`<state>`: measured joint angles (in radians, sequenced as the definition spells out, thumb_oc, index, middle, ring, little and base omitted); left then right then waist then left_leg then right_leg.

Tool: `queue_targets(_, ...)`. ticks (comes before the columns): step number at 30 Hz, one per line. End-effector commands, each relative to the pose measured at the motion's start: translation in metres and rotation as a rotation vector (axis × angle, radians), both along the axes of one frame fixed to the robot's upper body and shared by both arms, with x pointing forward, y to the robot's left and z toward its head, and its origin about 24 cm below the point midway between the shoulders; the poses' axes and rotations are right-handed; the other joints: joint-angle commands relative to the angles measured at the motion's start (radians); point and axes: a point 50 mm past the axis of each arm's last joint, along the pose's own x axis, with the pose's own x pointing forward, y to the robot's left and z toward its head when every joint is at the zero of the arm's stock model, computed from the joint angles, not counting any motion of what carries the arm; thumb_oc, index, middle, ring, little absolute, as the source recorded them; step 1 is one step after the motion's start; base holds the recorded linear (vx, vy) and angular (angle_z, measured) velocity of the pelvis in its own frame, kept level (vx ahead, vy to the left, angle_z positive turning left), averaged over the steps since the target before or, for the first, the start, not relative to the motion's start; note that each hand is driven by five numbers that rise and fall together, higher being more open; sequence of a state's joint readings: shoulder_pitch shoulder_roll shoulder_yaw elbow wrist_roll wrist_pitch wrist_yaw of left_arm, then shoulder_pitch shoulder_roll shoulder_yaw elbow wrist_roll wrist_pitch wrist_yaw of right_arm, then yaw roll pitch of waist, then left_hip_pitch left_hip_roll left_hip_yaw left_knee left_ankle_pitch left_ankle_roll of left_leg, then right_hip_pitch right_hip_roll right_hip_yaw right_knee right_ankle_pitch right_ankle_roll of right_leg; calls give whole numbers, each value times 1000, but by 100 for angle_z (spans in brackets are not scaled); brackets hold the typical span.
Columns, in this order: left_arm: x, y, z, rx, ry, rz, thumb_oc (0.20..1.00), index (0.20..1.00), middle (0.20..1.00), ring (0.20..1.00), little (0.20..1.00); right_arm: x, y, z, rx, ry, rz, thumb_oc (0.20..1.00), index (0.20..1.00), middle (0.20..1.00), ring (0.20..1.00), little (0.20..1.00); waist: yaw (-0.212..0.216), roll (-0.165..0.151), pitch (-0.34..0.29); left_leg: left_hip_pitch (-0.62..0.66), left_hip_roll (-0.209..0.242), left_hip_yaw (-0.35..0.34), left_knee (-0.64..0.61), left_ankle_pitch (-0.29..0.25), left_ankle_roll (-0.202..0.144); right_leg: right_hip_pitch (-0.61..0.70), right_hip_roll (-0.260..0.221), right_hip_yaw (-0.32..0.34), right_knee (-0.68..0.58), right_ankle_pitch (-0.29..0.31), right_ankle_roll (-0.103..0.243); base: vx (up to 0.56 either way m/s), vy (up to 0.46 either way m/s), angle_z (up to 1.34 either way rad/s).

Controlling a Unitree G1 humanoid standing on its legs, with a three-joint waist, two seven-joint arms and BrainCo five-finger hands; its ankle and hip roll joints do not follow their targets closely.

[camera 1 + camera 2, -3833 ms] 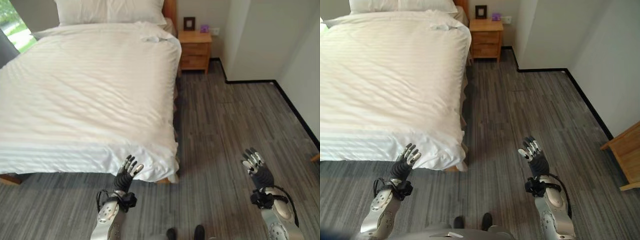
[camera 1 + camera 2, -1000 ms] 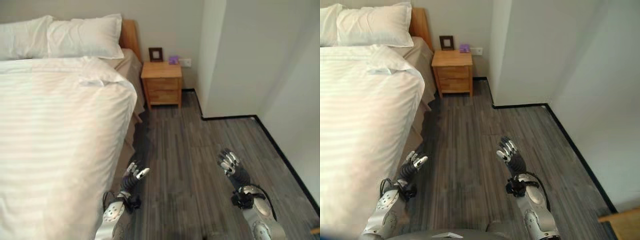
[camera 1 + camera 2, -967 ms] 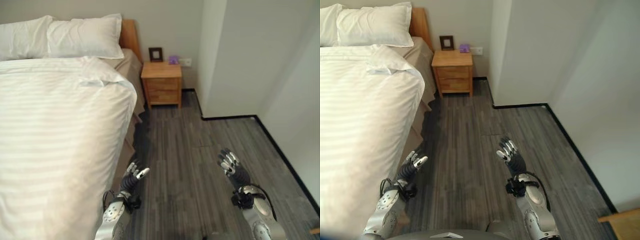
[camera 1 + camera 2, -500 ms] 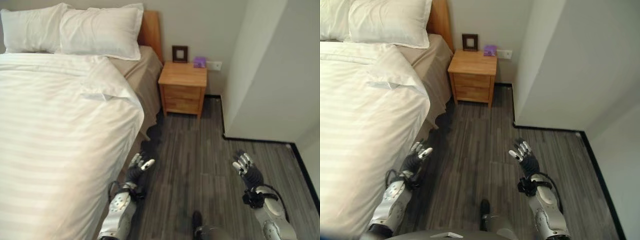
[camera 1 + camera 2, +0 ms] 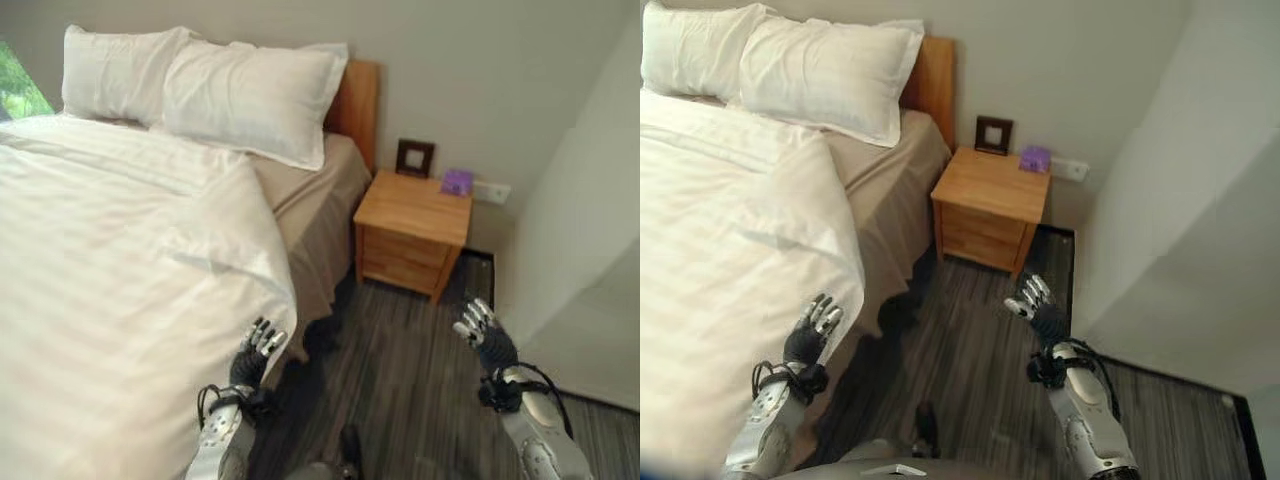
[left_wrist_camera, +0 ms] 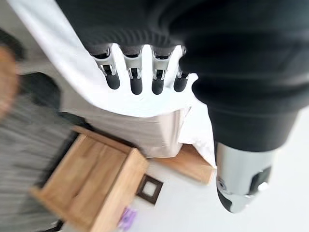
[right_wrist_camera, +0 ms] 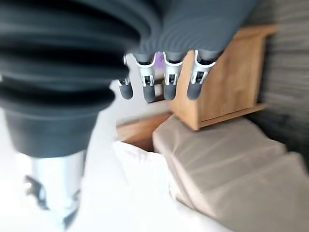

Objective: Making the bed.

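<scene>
Grey plank flooring runs beside the bed where I stand, and my left hand (image 5: 255,352) and right hand (image 5: 484,335) both hang free with fingers straight and apart, holding nothing. Just beside the left fingers hangs the white striped duvet (image 5: 110,290), folded back at its upper corner so the beige sheet (image 5: 315,205) shows. I judge it soft, light and bulky; I would pinch that corner. I count two white pillows (image 5: 250,95), one wooden nightstand (image 5: 410,235).

one bed (image 5: 310,215), two white pillows (image 5: 245,95), one white duvet (image 5: 110,290), one wooden nightstand (image 5: 410,235), one dark picture frame (image 5: 414,158), one small purple item (image 5: 457,181), two robot hands (image 5: 258,347)
</scene>
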<state>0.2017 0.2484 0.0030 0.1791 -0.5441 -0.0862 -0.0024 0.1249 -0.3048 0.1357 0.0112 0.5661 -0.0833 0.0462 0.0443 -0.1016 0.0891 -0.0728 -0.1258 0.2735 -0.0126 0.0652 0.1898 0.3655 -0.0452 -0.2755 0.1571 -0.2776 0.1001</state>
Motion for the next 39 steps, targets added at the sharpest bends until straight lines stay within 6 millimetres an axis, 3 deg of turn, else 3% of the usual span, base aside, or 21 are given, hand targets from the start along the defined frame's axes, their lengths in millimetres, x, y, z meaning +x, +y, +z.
queue_targets(1, 21, -1, 24, 21, -143, -30, 1000, 1000, 1000, 1000, 1000, 12, 0, 32, -27, -175, 22, 1000, 1000, 1000, 1000, 1000, 40, 23, -37, 32, 18, 12, 28, -88, -114, -198, -53, -13, 222, 354, 63, 537, 181, -10)
queue_targets(2, 25, -2, 27, 34, -149, -42, 1000, 1000, 1000, 1000, 1000, 15, 7, 33, 1, -178, 26, 1000, 1000, 1000, 1000, 1000, 22, 17, -13, 73, 4, 1, 14, -109, -85, -293, -105, 8, 463, 446, 95, 371, 190, 5)
queue_targets(3, 31, -2, 32, 58, -169, -44, 1000, 1000, 1000, 1000, 1000, 17, 13, 33, 43, -177, 39, 1000, 1000, 1000, 1000, 1000, 9, 26, 18, 115, 10, -4, -14, -104, -70, -383, -140, 13, 581, 442, 80, 359, 91, -15)
queue_targets(4, 34, -5, 36, 70, -182, -77, 1000, 1000, 1000, 1000, 1000, 16, 15, 30, 49, -167, 56, 1000, 1000, 1000, 1000, 1000, -4, 43, 42, 185, 16, -15, -58, -105, -50, -458, -168, 3, 656, 379, 33, 278, 54, 58)
queue_targets(5, 34, -5, 36, 70, -181, -78, 1000, 1000, 1000, 1000, 1000, 16, 15, 30, 50, -166, 55, 1000, 1000, 1000, 1000, 1000, -5, 44, 40, 189, 17, -26, -55, -113, -54, -449, -162, 10, 644, 381, 48, 481, -26, 83)
queue_targets(6, 36, -7, 40, 69, -196, -118, 1000, 1000, 1000, 1000, 1000, 15, 10, 31, 0, -166, 49, 1000, 1000, 1000, 1000, 1000, -11, 70, 43, 231, 36, -58, -74, -110, -57, -453, -180, -22, 541, 314, 14, 378, -60, 127)
queue_targets(8, 39, -11, 41, 62, -202, -148, 1000, 1000, 1000, 1000, 1000, 13, 2, 32, 10, -171, 6, 1000, 1000, 1000, 1000, 1000, -8, 92, 44, 231, 71, -90, -44, -129, -72, -432, -144, 1, 260, 281, -15, 425, -220, 86)
queue_targets(9, 38, -11, 39, 62, -195, -153, 1000, 1000, 1000, 1000, 1000, 13, 0, 31, 7, -170, -6, 1000, 1000, 1000, 1000, 1000, -4, 94, 40, 228, 81, -104, -37, -138, -78, -411, -97, 65, 72, 288, -15, 472, -343, 93)
queue_targets(10, 36, -9, 37, 65, -185, -143, 1000, 1000, 1000, 1000, 1000, 10, -4, 30, -5, -163, -21, 1000, 1000, 1000, 1000, 1000, -4, 85, 30, 245, 81, -132, -60, -145, -90, -391, -50, 219, -130, 313, 12, 306, -227, 64)
queue_targets(11, 36, -9, 37, 65, -185, -143, 1000, 1000, 1000, 1000, 1000, 10, -4, 30, -5, -163, -21, 1000, 1000, 1000, 1000, 1000, -1, 85, 30, 245, 82, -129, -61, -145, -90, -390, -49, 221, -136, 317, 12, 437, -313, 71)
queue_targets(12, 36, -8, 37, 74, -187, -136, 1000, 1000, 1000, 1000, 1000, 7, -7, 29, -13, -159, -27, 1000, 1000, 1000, 1000, 1000, 6, 72, 22, 260, 83, -150, -75, -153, -101, -393, -39, 311, -225, 352, 38, 215, -171, 63)
queue_targets(14, 35, -8, 36, 89, -183, -130, 1000, 1000, 1000, 1000, 1000, 5, -9, 26, -22, -148, -26, 1000, 1000, 1000, 1000, 1000, 9, 61, 15, 272, 96, -183, -75, -151, -113, -413, -19, 364, -202, 372, 47, 337, -340, 77)
queue_targets(19, 37, -7, 35, 62, -196, -102, 1000, 1000, 1000, 1000, 1000, 5, -17, 27, -33, -153, -35, 1000, 1000, 1000, 1000, 1000, 3, 47, 7, 258, 143, -244, -33, -132, -145, -400, 6, 329, -159, 319, 2, 276, -413, 9)
queue_targets(22, 45, -9, 37, -83, -226, -18, 1000, 1000, 1000, 1000, 1000, 7, -30, 35, -23, -190, -91, 1000, 1000, 1000, 1000, 1000, -14, 23, 38, 129, 180, -229, 204, -63, -179, -331, 4, 241, -195, 298, -47, 177, -492, 73)
queue_targets(25, 46, 0, 42, -147, -261, 75, 1000, 1000, 1000, 1000, 1000, 6, -35, 39, -21, -203, -110, 1000, 1000, 1000, 1000, 1000, -19, 6, 69, 54, 215, -165, 373, -42, -173, -263, 17, 174, -232, 279, -87, 156, -397, 102)
queue_targets(26, 45, 6, 44, -144, -276, 119, 1000, 1000, 1000, 1000, 1000, 3, -41, 39, -59, -195, -136, 1000, 1000, 1000, 1000, 1000, -25, 4, 69, 47, 238, -86, 322, -30, -183, -240, 8, 127, -241, 261, -96, 147, -260, 62)
queue_targets(29, 47, 13, 48, -111, -288, 152, 1000, 1000, 1000, 1000, 1000, -1, -47, 37, -63, -188, -171, 1000, 1000, 1000, 1000, 1000, -47, 6, 60, 31, 219, -30, 204, -25, -204, -233, -4, 69, -244, 248, -94, 92, -106, 78)
queue_targets(32, 47, 25, 57, 32, -294, 205, 1000, 1000, 1000, 1000, 1000, -10, -52, 36, -80, -182, -193, 1000, 1000, 1000, 1000, 1000, -79, 38, 49, 47, 198, 61, 121, -29, -232, -227, 4, 17, -219, 227, -79, 156, 28, 88)
queue_targets(35, 47, 43, 88, 111, -421, 328, 1000, 1000, 1000, 1000, 1000, -16, -52, 31, -84, -160, -208, 1000, 1000, 1000, 1000, 1000, -95, 49, 23, 91, 165, 26, 40, -50, -225, -203, -10, -13, -229, 208, -76, 188, 110, 38)
queue_targets(38, 47, 47, 92, 137, -426, 357, 1000, 1000, 1000, 1000, 1000, -16, -50, 31, -79, -159, -200, 1000, 1000, 1000, 1000, 1000, -99, 52, 15, 112, 155, 23, 7, -56, -216, -196, -12, -13, -235, 208, -67, 185, 140, -3)
queue_targets(39, 53, 62, 105, 209, -448, 402, 1000, 1000, 1000, 1000, 1000, -16, -47, 28, -87, -146, -170, 1000, 1000, 1000, 1000, 1000, -108, 60, -1, 153, 140, 36, -56, -60, -205, -194, -16, -3, -242, 209, -56, 178, 152, -12)
